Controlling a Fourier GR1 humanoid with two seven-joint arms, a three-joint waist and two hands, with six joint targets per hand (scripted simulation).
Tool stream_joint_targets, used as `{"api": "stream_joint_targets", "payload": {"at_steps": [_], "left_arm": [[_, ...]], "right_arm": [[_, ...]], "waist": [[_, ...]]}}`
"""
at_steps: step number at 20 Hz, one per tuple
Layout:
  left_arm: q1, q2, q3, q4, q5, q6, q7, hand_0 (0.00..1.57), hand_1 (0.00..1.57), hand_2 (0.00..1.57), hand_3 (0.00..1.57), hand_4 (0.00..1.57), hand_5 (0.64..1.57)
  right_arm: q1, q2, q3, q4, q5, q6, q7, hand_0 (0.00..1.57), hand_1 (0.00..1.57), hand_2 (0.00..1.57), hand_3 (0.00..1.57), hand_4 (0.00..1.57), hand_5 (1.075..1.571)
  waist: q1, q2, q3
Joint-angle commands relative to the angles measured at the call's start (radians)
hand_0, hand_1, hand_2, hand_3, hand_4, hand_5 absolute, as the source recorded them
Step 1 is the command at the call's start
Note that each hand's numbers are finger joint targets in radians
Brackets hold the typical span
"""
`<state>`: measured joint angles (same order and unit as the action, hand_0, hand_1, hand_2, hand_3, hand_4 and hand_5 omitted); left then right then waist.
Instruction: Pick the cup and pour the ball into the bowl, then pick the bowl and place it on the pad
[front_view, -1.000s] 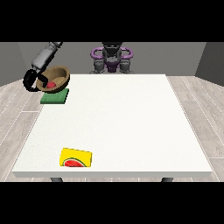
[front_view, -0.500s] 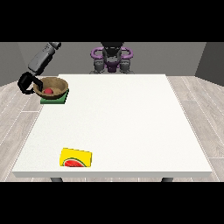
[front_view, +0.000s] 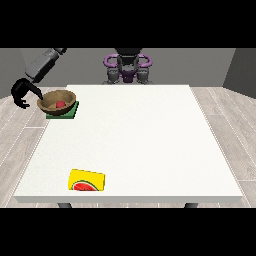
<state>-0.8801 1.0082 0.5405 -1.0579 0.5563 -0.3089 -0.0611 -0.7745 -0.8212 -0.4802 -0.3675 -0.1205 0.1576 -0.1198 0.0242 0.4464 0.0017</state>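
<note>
Grey walls and a pale plank floor surround the large white table (front_view: 130, 145), which fills most of the front view, with the robot (front_view: 127, 67) small behind its far edge. Taking the wooden bowl (front_view: 57, 102) as the landmark: it sits on the green pad (front_view: 70, 113) near the table's far corner at the view's left, and the pad shows beneath it and to its near side. Inside the bowl lies a red ball (front_view: 60, 104). Just beside the bowl, out past the table's edge toward the view's left, hangs the hand at the view's left (front_view: 21, 93), black, its fingers curved, one fingertip at the bowl's rim, and closed around nothing; a grey forearm (front_view: 44, 63) slants up from it toward the top of the view. Well apart from the bowl, toward the table's near edge, a yellow cup (front_view: 87, 180) with a watermelon-slice picture lies on its side on the tabletop. The hand at the view's right cannot be made out, so its state cannot be told.
</note>
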Motion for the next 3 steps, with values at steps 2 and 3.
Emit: {"api": "stream_joint_targets", "payload": {"at_steps": [2,3], "left_arm": [[0.01,-0.017,-0.031,0.009,-0.021,0.019,0.001,0.0,0.0,0.0,0.0,0.0,1.515],[0.029,-0.066,-0.051,-0.027,-0.034,0.055,-0.007,0.0,0.0,0.0,0.0,0.0,1.515]], "right_arm": [[-0.068,-0.055,0.002,-0.016,-0.013,0.044,0.1,0.2,0.2,0.3,0.45,0.0,1.476],[-0.091,-0.075,-0.004,-0.014,-0.02,0.056,0.123,0.13,0.13,0.28,0.38,0.0,1.467]], "waist": [[-0.021,-0.053,-0.0011],[-0.018,-0.067,-0.0009]]}}
